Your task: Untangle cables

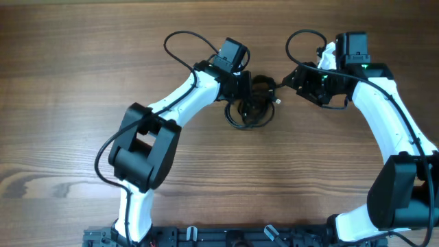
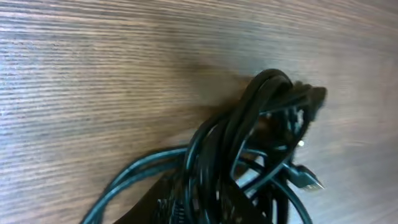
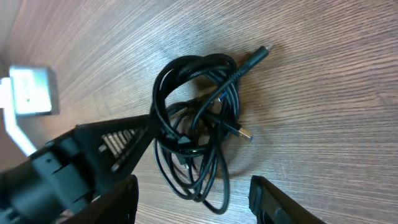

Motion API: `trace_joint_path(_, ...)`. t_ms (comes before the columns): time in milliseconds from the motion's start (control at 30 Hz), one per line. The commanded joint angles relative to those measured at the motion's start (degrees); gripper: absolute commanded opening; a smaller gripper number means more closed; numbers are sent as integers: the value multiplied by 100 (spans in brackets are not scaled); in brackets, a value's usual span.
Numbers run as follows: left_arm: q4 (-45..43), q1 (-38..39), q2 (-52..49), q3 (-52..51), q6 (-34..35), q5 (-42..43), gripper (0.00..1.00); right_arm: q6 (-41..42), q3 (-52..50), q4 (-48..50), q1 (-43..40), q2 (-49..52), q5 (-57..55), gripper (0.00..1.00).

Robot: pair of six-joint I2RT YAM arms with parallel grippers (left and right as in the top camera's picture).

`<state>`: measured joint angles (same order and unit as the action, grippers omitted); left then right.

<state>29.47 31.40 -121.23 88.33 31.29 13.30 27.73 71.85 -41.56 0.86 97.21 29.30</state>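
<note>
Overhead, tangled cables (image 1: pixel 252 104) lie on the worktop (image 1: pixel 68 82), toward 12 o'clock.
Left fingers (image 3: pixel 115 144) reach the bundle from 9 o'clock, grip cannot be told; right fingers (image 3: pixel 280 202) stand apart at 2 o'clock.

The left arm (image 1: pixel 180 101) and right arm (image 1: pixel 384 116) are reaching inward near the far edge of the tabletop (image 1: pixel 68 75), wrists facing each other. The left gripper (image 1: pixel 250 86) is hiding its jaw gap; the right gripper (image 1: pixel 287 80) is holding its fingers (image 3: pixel 277 202) about half open.
</note>
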Motion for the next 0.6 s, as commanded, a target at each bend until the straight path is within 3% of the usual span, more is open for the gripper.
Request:
trace_joint_path(0,-175,0,-275,-35,155,-107,26,-125,81,-28,7,85,-103,59)
trace_joint_path(233,-160,9,-529,-37,160,-138,11,-157,81,-52,7,85,-103,59)
trace_joint_path(567,74,81,-955,-37,225,-22,7,-212,81,-74,9,85,-98,60)
